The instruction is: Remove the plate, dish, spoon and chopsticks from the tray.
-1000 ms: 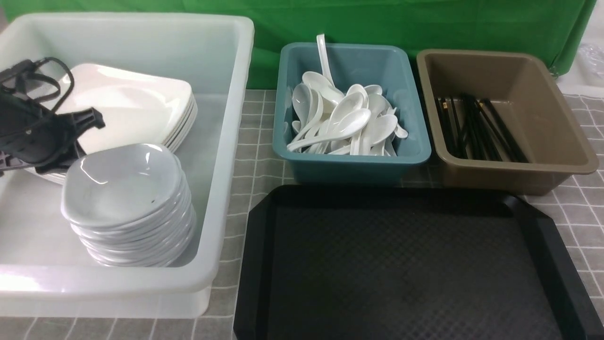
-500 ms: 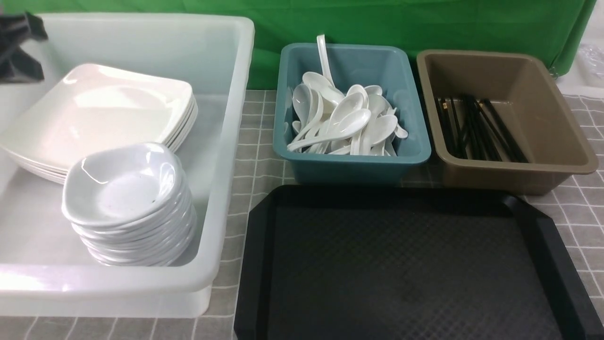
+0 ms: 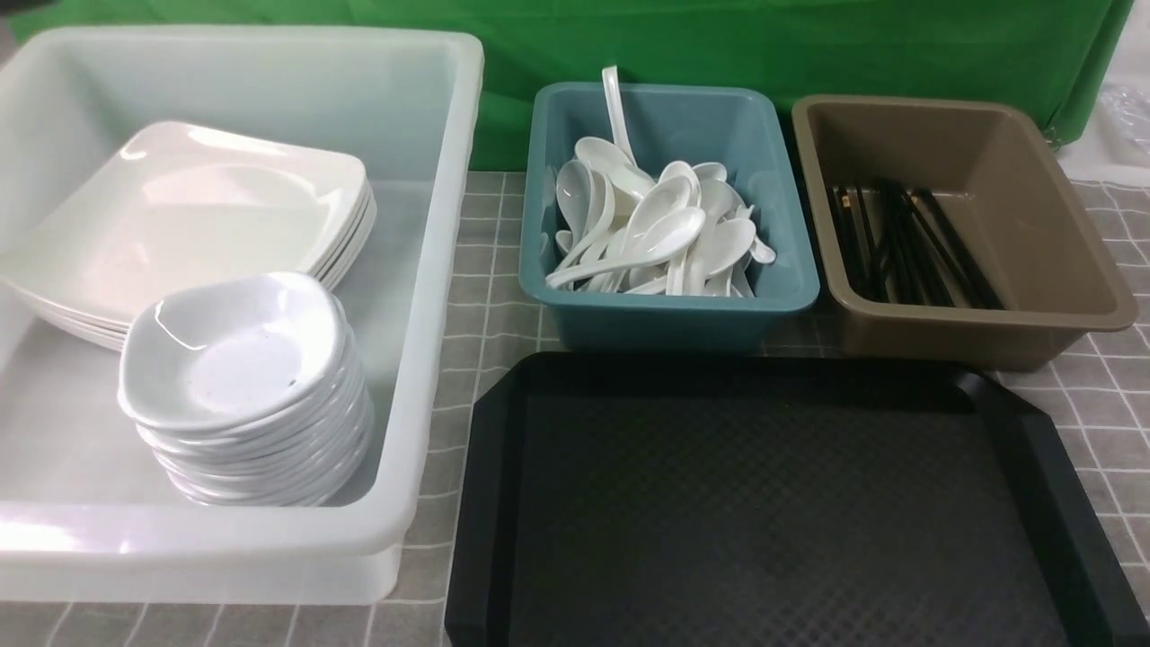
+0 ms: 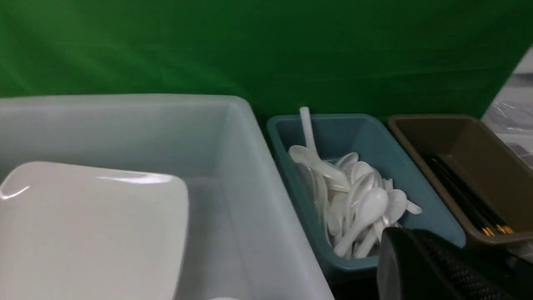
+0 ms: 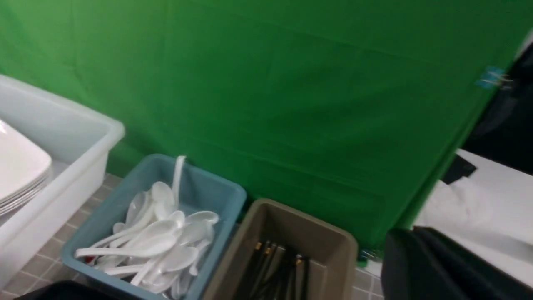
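Neither gripper appeared in the front view. A dark rounded part (image 4: 433, 266) at the edge of the left wrist view and a similar one (image 5: 433, 266) in the right wrist view were presumably parts of each gripper, but no fingers could be made out. Both grippers were shut and nothing could be seen held in either.

The left wrist view looked across the white bin (image 3: 431, 270), which held a stack of square plates (image 3: 189, 216) with a stack of small dishes (image 3: 243, 386) nearer the robot. The right wrist view looked over the teal bin (image 3: 669, 305), which held a heap of white soup spoons (image 3: 656, 234), one handle standing up against its far wall. Beside it, the brown bin (image 3: 979, 332) held black chopsticks (image 3: 907, 243) lying roughly parallel.

The tray (image 3: 773, 503) sat on the checked table (image 3: 485, 261) just in front of the teal and brown bins. Its textured surface carried nothing in the part shown; its near edge was cut off by the frame.

Judgement: every item appeared sorted into its bin, so the task looked complete or nearly so. The step in hand seemed to be parking the arms. Done well, both arms should be kept high and clear of the bin rims, and the grippers kept shut, so that no stack or upright spoon handle would be knocked.
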Available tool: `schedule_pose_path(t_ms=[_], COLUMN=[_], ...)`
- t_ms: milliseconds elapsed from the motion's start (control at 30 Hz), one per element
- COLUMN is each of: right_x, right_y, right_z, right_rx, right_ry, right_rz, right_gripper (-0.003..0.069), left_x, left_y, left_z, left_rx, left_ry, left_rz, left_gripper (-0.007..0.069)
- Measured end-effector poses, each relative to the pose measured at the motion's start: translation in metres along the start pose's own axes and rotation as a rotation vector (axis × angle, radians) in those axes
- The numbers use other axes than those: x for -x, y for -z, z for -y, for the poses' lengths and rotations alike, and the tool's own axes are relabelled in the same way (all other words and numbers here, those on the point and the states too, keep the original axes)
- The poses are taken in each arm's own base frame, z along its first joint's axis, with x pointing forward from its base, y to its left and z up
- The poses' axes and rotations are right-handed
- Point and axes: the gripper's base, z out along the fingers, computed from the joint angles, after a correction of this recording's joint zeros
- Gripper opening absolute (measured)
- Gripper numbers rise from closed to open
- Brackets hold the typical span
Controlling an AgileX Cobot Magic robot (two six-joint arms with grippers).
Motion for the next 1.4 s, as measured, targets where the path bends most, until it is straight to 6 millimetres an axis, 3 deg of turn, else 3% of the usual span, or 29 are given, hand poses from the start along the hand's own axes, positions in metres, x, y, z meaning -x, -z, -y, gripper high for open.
schedule_pose_path(t_ms=[100, 167, 233, 300, 400, 433, 500, 667, 867, 967, 1400], right_x=[-0.017, -0.048, -0.060, -0.091, -0.129, -0.131, -0.154, -0.190, -0.207, -0.207, -0.207], right_y=[0.031, 0.064, 0.073, 0.088, 0.098, 0.099, 0.101, 0.086, 0.059, 0.057, 0.057], right_z=[0.004, 0.005, 0.005, 0.002, -0.004, -0.005, -0.010, -0.024, -0.036, -0.037, -0.037], right_rx=[-0.017, -0.028, -0.029, -0.030, -0.025, -0.025, -0.016, 0.021, 0.071, 0.090, 0.095], right_ry=[-0.028, -0.041, -0.050, -0.074, -0.130, -0.129, -0.164, -0.234, -0.307, -0.356, -0.373], right_rz=[0.064, 0.125, 0.141, 0.186, 0.283, 0.290, 0.373, 0.538, 0.558, 0.566, 0.568], right_gripper=[0.0020, 0.0020, 0.0020, 0.0020, 0.0020, 0.0020, 0.0020, 0.0022, 0.0036, 0.0036, 0.0060], left_x=[-0.011, -0.021, -0.023, -0.024, -0.026, -0.027, -0.034, -0.063, -0.105, -0.119, -0.122], left_y=[0.003, 0.012, 0.017, 0.035, 0.057, 0.058, 0.071, 0.097, 0.111, 0.116, 0.115], left_z=[0.009, 0.021, 0.027, 0.039, 0.048, 0.048, 0.051, 0.052, 0.047, 0.046, 0.043], left_rx=[-0.034, -0.080, -0.108, -0.163, -0.211, -0.213, -0.227, -0.246, -0.216, -0.216, -0.197], left_ry=[-0.042, -0.120, -0.146, -0.179, -0.182, -0.180, -0.156, -0.083, -0.062, 0.005, 0.030], left_rz=[0.009, 0.049, 0.069, 0.122, 0.174, 0.176, 0.191, 0.217, 0.213, 0.219, 0.248], left_gripper=[0.0004, 0.0004, 0.0004, 0.0004, 0.0004, 0.0004, 0.0004, 0.0004, 0.0004, 0.0004, 0.0004])
